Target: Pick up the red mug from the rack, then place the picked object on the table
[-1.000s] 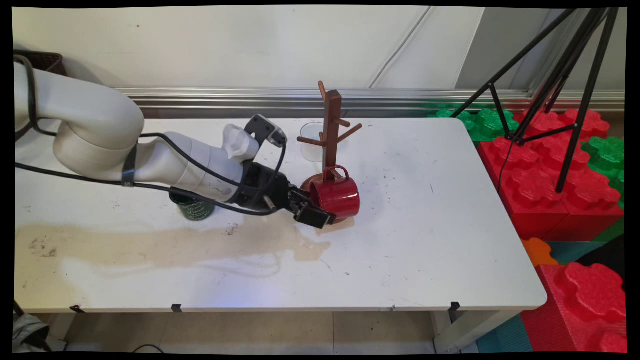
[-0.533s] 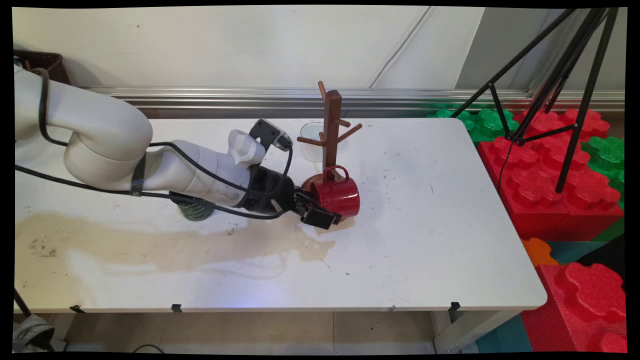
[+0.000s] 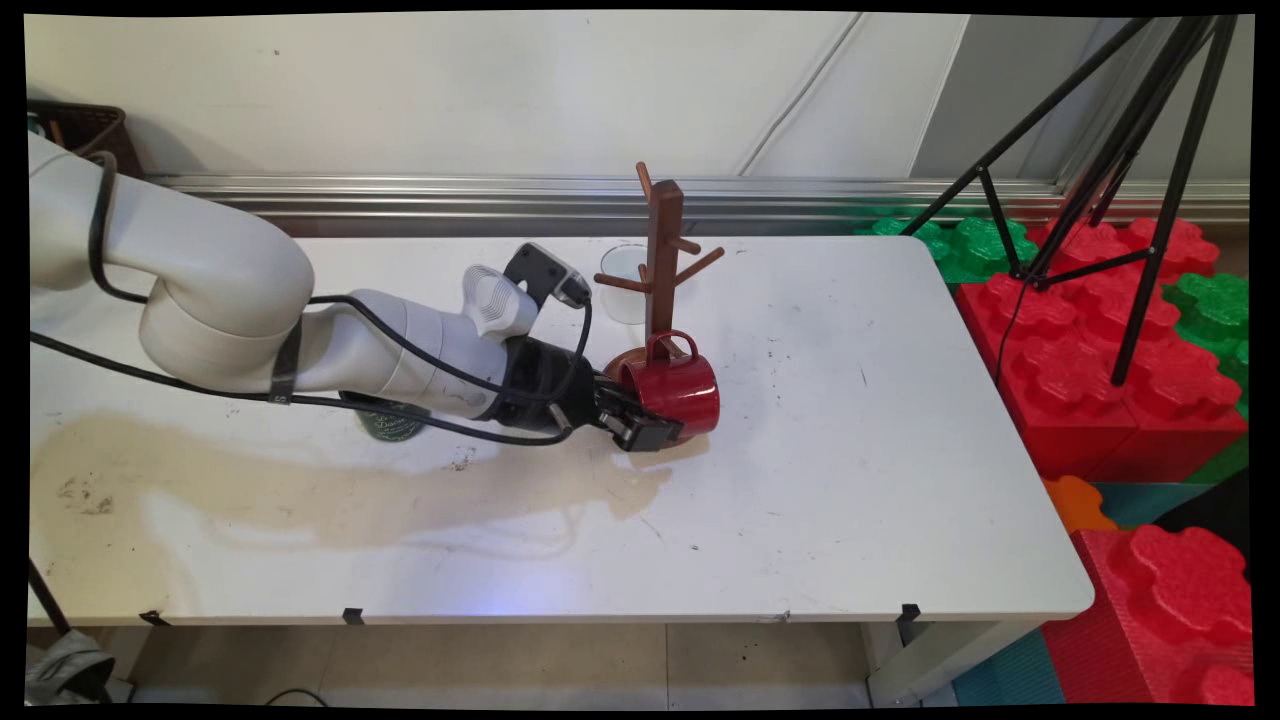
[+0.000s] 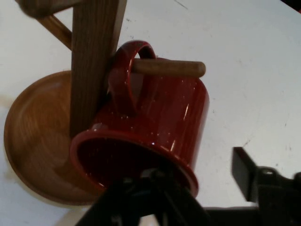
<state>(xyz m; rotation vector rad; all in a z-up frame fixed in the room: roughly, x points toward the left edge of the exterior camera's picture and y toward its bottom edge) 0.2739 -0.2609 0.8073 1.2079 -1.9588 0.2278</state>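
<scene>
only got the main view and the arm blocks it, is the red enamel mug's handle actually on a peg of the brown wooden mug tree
observer: yes. In the hand view the red enamel mug has its handle threaded over a wooden peg of the brown wooden mug tree, with the peg's tip showing past the handle.
operator: is the gripper on it
observer: yes. The gripper is shut, with the mug's wall between its black fingers.
operator: which way is the mouth facing
observer: toward the hand camera, low beside the tree's round base.
</scene>
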